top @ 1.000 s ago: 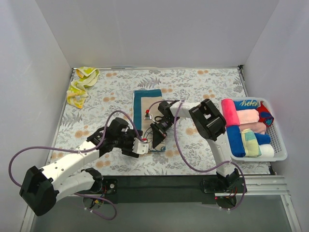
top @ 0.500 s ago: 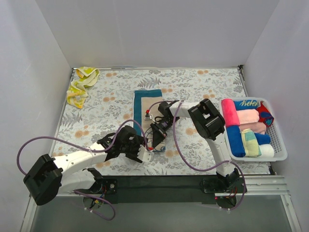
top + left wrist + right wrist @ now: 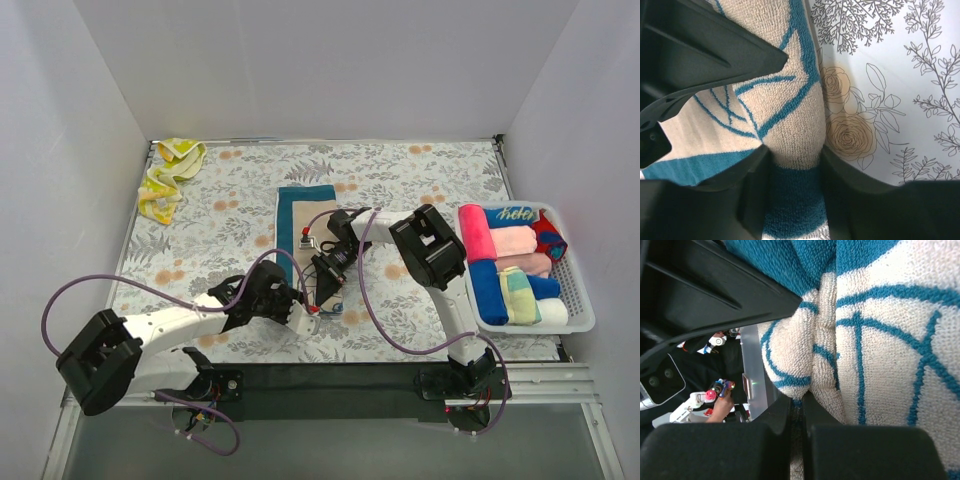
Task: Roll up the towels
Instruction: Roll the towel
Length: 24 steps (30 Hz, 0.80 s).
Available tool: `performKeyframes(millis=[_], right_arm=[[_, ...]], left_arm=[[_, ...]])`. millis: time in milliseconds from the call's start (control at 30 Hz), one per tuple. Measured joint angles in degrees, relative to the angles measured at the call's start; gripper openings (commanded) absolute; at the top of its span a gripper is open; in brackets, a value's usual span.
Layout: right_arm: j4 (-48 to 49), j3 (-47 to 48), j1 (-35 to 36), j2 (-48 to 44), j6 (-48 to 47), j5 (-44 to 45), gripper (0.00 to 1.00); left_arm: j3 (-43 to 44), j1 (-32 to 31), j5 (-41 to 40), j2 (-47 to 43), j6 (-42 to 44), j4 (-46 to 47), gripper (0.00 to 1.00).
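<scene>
Down at lower centre, the left gripper (image 3: 305,312) is clamped on a raised fold at the near end of the tan-and-blue towel (image 3: 300,205). Just above it, the right gripper (image 3: 322,292) pinches a thin edge of the same cloth, fingers nearly together. The rest of that towel lies flat mid-frame. Over on the right, rolled towels (image 3: 510,240) sit packed in the white basket (image 3: 583,300). Upper left, a crumpled yellow towel (image 3: 168,175).

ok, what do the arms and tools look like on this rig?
Both alike: the left arm and right arm have white links and chunky black joint housings. A thin purple cable loops loosely along each. The left tool and right tool have black fingers.
</scene>
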Motion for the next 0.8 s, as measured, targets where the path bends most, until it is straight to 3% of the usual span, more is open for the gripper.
performKeyframes(millis=[100, 233, 400, 500, 533, 700, 733, 800], right_arm=[[-0.1, 0.0, 0.0, 0.0, 0.0, 0.2, 0.01], [-0.2, 0.0, 0.0, -0.1, 0.0, 0.5, 0.06], [-1.1, 0.0, 0.0, -1.2, 0.2, 3.0, 0.12], [-2.0, -0.1, 0.1, -2.0, 0.4, 4.8, 0.21], [-2.3, -0.2, 0.1, -2.3, 0.6, 5.3, 0.32], [-3.3, -0.5, 0.1, -4.6, 1.9, 7.3, 0.51], [-3.3, -0.7, 0.1, -5.5, 2.0, 8.0, 0.61], [-3.3, -1.0, -0.3, -7.6, 2.4, 9.6, 0.63]], left_arm=[[0.2, 0.0, 0.3, 1.0, 0.3, 0.2, 0.24], [3.0, 0.2, 1.4, 3.0, 0.2, -3.3, 0.07], [7.7, 0.5, 4.2, 6.0, 0.3, -10.2, 0.00], [10.3, 0.7, 6.8, 7.9, -0.2, -13.9, 0.00], [11.2, 0.8, 7.7, 8.7, -0.4, -15.1, 0.00], [15.2, 1.5, 13.3, 12.5, -0.9, -20.2, 0.00], [16.0, 2.1, 14.6, 13.5, -1.0, -21.1, 0.00], [17.7, 3.4, 17.1, 15.3, -1.1, -22.8, 0.00]])
